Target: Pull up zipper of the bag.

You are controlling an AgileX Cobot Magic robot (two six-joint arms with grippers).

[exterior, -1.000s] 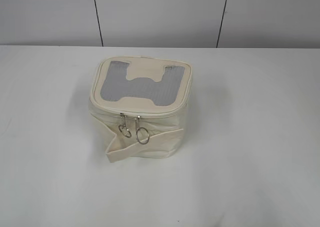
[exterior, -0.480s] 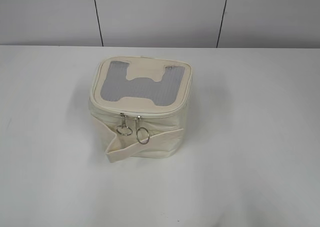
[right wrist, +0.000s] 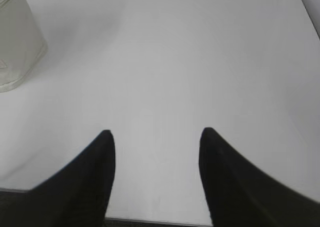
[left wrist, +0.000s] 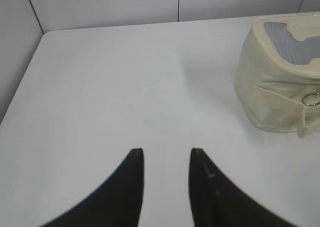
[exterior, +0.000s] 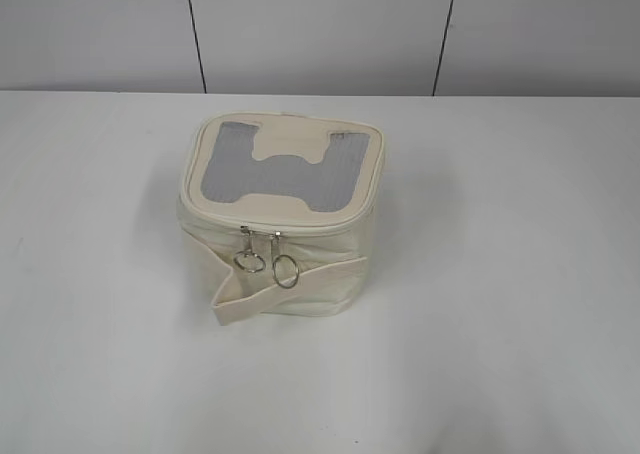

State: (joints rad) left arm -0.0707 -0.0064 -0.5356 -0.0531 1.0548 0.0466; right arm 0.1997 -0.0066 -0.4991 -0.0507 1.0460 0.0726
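The small boxy cream bag (exterior: pixel 275 264) stands mid-table, its lid showing a grey H-shaped mesh panel with cream fabric around it. The cream zipper (exterior: pixel 262 227) runs along the lid's front rim. Two silver sliders with ring pulls (exterior: pixel 268 258) hang side by side at the front, above the flat strap (exterior: pixel 300 279). The bag also shows in the left wrist view (left wrist: pixel 272 94) with one ring (left wrist: pixel 311 99), and its corner shows in the right wrist view (right wrist: pixel 15 42). My left gripper (left wrist: pixel 166 154) is open and empty, far left of the bag. My right gripper (right wrist: pixel 157 137) is open and empty, far right of it.
The white table (exterior: pixel 500 274) meets a white panelled wall (exterior: pixel 320 34) at the back. Its left edge shows in the left wrist view (left wrist: pixel 20 87), its near edge in the right wrist view (right wrist: pixel 150 222). Neither arm appears in the exterior view.
The left ring pull has swung slightly on its slider. The bag and the view are otherwise unchanged.
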